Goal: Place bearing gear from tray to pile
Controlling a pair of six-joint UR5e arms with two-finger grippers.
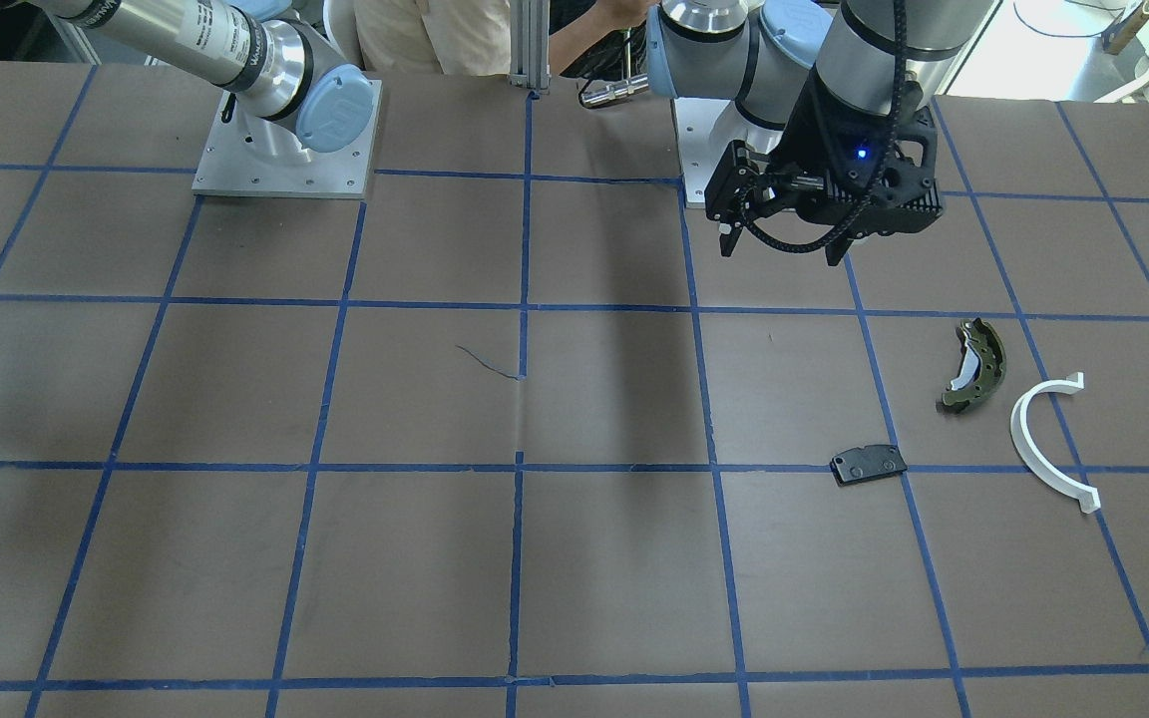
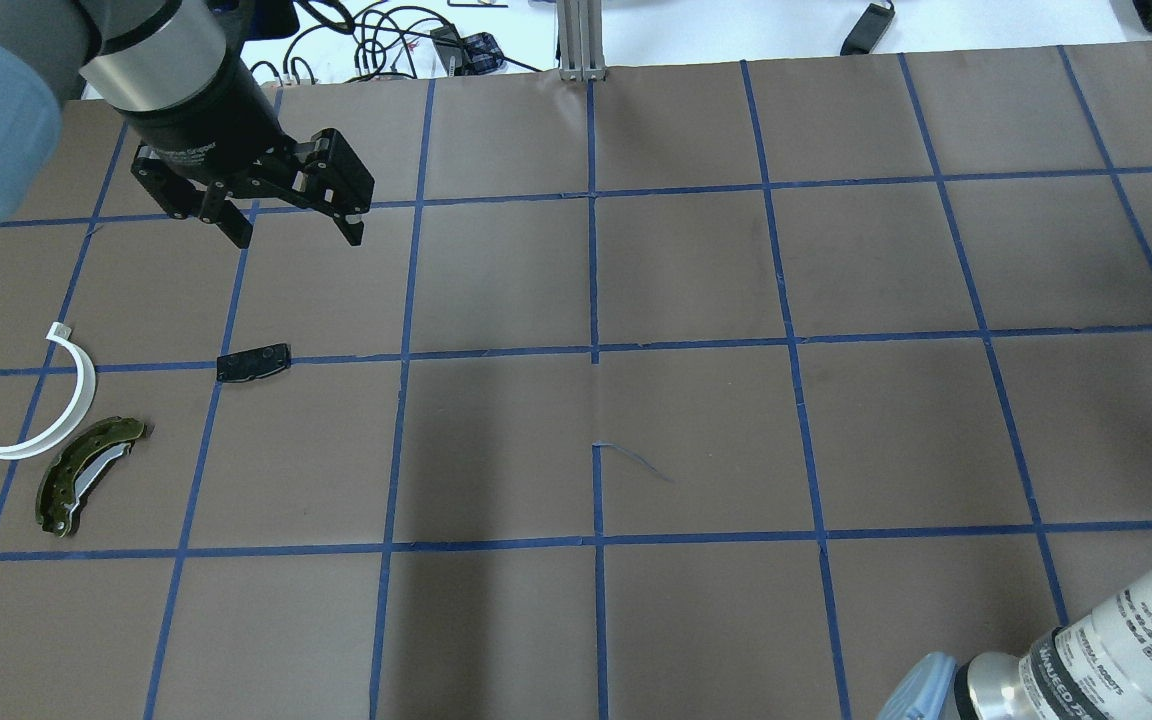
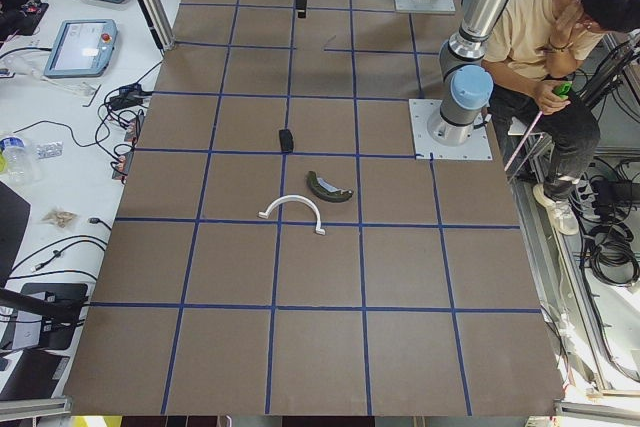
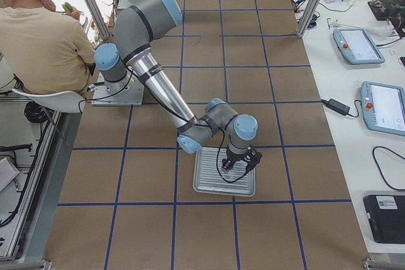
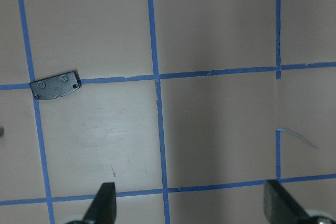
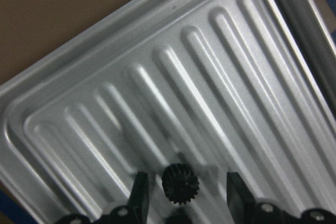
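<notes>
Black and toothed, the bearing gear lies on the ribbed floor of the metal tray. The right gripper hangs low over it. Its jaws are spread to either side of the gear, with a gap showing on each side. The tray rests on the brown, blue-taped bench at the robot's right end. The pile lies well apart at the other end: an olive-green brake shoe, just beside it a white arc piece, and near them a flat black pad. The left gripper hovers above the bench near the pad, its jaws wide apart and holding nothing.
</notes>
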